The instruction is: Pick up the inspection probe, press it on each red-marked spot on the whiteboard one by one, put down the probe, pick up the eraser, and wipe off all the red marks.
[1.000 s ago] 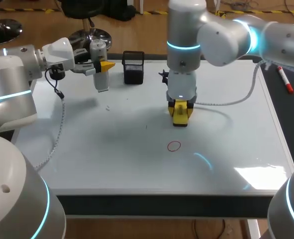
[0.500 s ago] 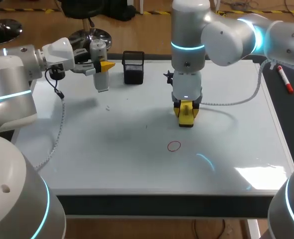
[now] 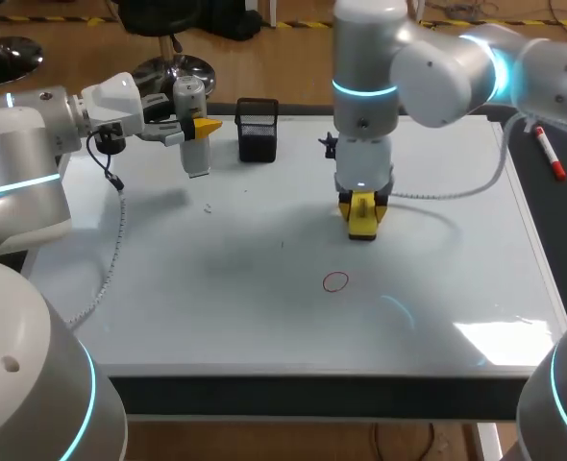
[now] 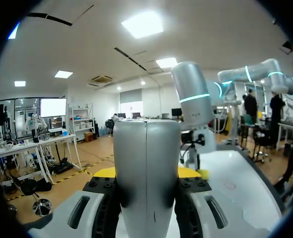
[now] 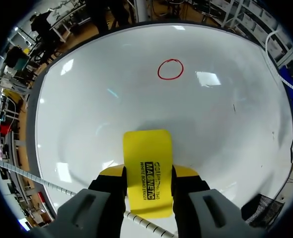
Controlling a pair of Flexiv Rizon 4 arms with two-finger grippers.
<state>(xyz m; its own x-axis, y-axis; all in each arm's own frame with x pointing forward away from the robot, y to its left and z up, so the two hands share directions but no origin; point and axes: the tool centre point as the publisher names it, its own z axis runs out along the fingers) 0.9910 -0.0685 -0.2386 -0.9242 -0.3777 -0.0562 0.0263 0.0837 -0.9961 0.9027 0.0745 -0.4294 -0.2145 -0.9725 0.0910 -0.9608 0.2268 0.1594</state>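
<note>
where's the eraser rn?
The yellow eraser is clamped in the right gripper over the middle of the whiteboard, just beyond the red circle in the head view.

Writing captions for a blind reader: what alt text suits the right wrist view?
The right gripper holds a yellow eraser between its fingers over the whiteboard; one red circle is drawn on the board ahead of it.

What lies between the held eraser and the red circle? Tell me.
Only bare whiteboard separates eraser and red circle, shown in the right wrist view.
</note>
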